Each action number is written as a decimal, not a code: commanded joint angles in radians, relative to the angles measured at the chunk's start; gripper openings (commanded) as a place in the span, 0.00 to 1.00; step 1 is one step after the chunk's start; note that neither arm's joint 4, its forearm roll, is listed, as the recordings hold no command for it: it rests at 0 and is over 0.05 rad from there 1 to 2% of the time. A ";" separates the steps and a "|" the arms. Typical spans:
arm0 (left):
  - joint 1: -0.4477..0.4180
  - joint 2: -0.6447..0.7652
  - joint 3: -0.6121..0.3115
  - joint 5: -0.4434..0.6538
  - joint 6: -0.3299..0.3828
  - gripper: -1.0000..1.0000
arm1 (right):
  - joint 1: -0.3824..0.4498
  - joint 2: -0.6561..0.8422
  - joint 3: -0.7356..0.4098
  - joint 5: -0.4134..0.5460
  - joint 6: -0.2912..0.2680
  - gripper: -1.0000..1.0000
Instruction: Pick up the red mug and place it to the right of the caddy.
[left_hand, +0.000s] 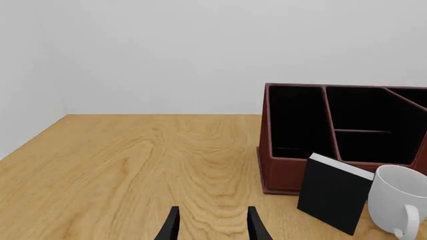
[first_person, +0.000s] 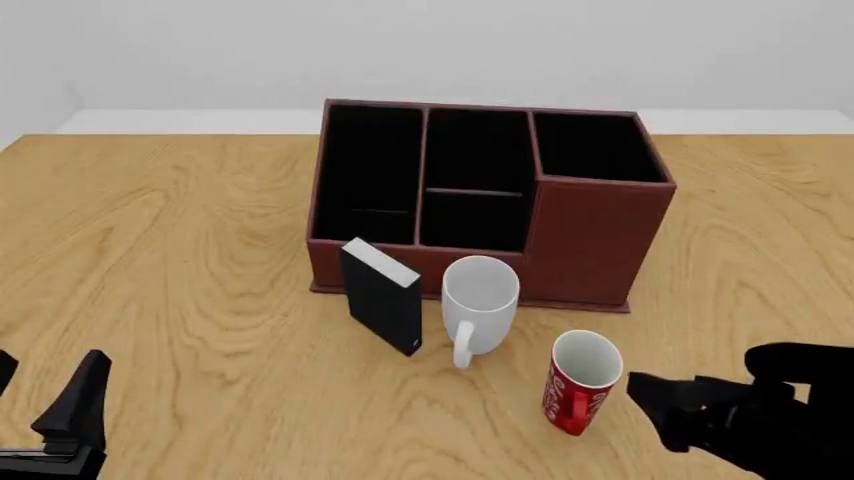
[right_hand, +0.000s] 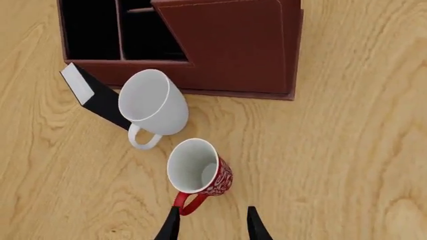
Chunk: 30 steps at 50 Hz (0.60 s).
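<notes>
right gripper (right_hand: 212, 225) hangs with fingers spread, the red mug (right_hand: 198, 171) just ahead of the tips, its handle nearest them. beyond it the white mug (right_hand: 153, 104), black box (right_hand: 93, 95) and caddy (right_hand: 227, 45). left gripper (left_hand: 211, 226) spread too, over bare table (left_hand: 133, 165).

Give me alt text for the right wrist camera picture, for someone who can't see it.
The open right gripper hovers just short of the red mug, which stands upright on the wooden table with its handle toward the gripper. Beyond it sit a white mug, a black book-like box and the reddish-brown caddy.
</notes>
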 joint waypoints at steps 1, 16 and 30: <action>0.000 0.000 0.000 0.000 0.000 1.00 | 0.047 0.083 0.016 -0.079 0.022 1.00; 0.000 0.000 0.000 0.000 0.000 1.00 | 0.103 0.200 0.020 -0.180 0.046 1.00; 0.000 0.000 0.000 0.000 0.000 1.00 | 0.130 0.275 0.030 -0.243 0.066 1.00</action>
